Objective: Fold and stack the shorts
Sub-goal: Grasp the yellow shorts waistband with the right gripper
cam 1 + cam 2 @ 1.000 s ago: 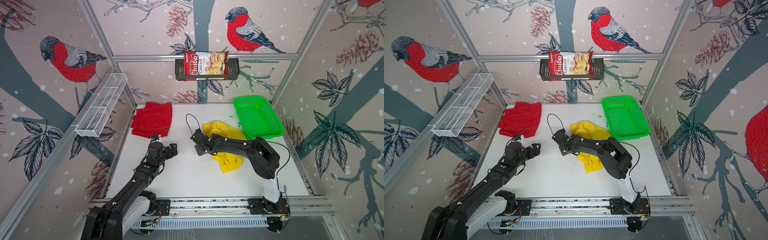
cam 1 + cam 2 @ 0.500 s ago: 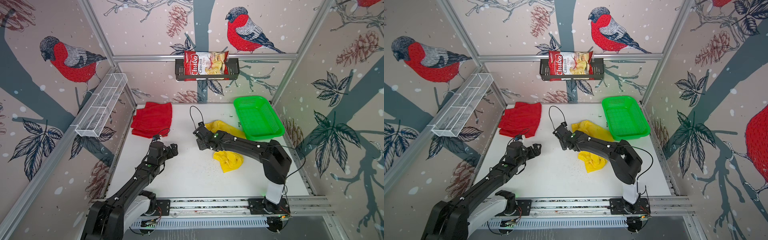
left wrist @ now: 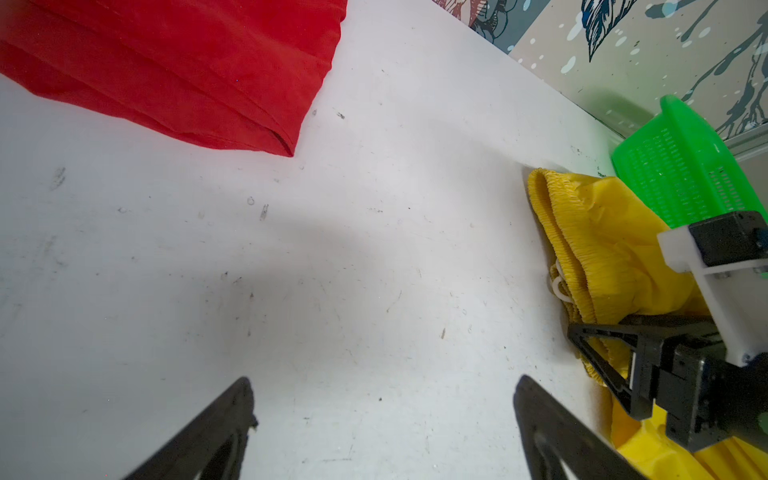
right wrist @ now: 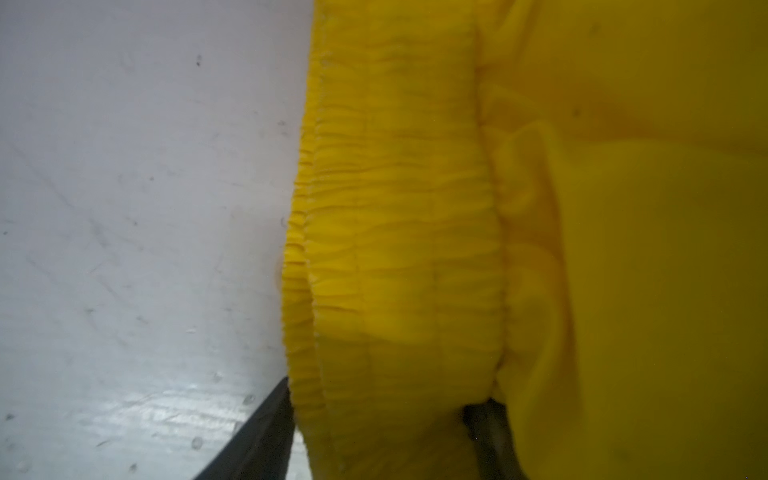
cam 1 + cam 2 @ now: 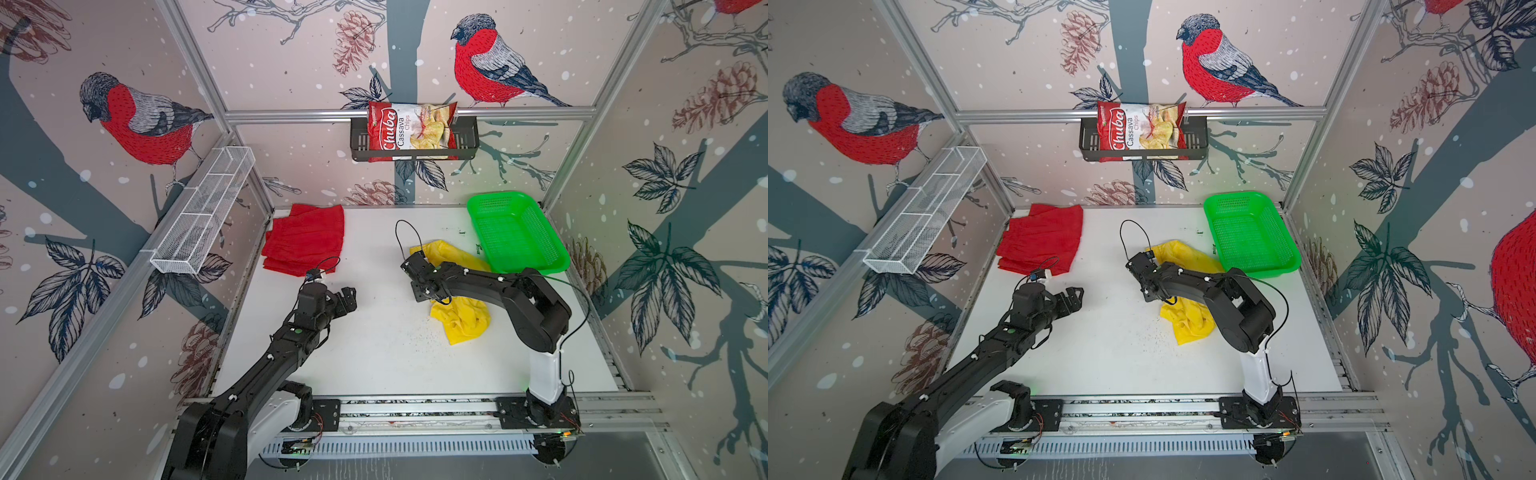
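Waistband of the yellow shorts (image 4: 395,249) is seen in the right wrist view lying between the 2 fingers of the right tool (image 4: 372,432), with 1 dark finger at the band's outer edge and the other at its inner seam. The jaws stand partly apart around the gathered elastic. Whether the cloth is already pinched cannot be told.

In both top views the yellow shorts are crumpled right of centre on the table (image 5: 374,357), just beside the green basket (image 5: 546,228). Their long axis runs from upper left to lower right of the frame, with the waistband at the upper-left end. The right arm is laid across them and is by far the nearer.

The left tool (image 3: 384,386) is held wide open with nothing in it above bare table. It is well apart from the yellow cloth, which lies to its right in a top view. The red shorts (image 5: 305,241) are laid flat, in what looks like a folded pile, at the upper left of the table.

The coming move is judged to turn on the band being gripped and drawn out straight.

"Chuba Cassava Chips" can be read on the red bag (image 5: 411,131) in the black rack on the back wall. No writing can be made out on either pair of shorts.
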`<state>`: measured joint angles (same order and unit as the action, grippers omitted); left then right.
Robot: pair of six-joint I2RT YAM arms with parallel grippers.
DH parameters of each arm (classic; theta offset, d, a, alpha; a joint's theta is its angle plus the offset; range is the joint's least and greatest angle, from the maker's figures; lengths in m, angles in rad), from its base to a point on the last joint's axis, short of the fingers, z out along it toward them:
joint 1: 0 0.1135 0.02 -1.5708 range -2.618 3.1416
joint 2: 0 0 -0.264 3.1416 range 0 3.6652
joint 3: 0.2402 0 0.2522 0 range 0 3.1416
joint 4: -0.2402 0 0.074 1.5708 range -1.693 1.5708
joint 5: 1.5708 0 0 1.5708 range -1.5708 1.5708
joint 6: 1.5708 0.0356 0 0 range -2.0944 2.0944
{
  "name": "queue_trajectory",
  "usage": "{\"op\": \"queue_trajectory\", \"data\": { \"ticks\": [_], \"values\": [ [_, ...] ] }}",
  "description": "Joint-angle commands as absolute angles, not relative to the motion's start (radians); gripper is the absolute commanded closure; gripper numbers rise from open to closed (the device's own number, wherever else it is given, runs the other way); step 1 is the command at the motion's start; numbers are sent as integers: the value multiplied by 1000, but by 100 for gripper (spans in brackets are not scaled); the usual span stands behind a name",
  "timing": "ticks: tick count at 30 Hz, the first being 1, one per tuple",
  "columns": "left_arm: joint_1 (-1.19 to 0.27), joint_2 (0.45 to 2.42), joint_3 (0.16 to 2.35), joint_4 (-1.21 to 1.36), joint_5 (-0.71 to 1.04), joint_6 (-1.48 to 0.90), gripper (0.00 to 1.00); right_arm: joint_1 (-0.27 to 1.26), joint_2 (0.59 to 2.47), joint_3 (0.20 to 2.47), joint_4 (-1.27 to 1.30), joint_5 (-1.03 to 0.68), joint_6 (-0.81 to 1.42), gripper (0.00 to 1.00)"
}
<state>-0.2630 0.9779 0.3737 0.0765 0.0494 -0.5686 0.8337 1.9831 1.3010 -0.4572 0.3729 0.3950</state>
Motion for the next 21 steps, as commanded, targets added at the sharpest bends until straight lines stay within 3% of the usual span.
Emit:
{"op": "queue_trajectory", "data": {
  "ticks": [1, 4, 11, 21],
  "values": [
    [-261, 983, 380, 112, 49, -560, 4, 821, 1985, 1272, -398, 276, 391, 49],
    [-262, 990, 389, 112, 54, -560, 4, 813, 1971, 1254, -381, 271, 399, 63],
    [-262, 981, 400, 119, 81, -548, 4, 814, 1754, 1166, -259, 195, 332, 85],
    [-264, 869, 393, 336, 333, -371, 13, 784, 1415, 1091, -207, -138, -126, 94]
  ]
}}
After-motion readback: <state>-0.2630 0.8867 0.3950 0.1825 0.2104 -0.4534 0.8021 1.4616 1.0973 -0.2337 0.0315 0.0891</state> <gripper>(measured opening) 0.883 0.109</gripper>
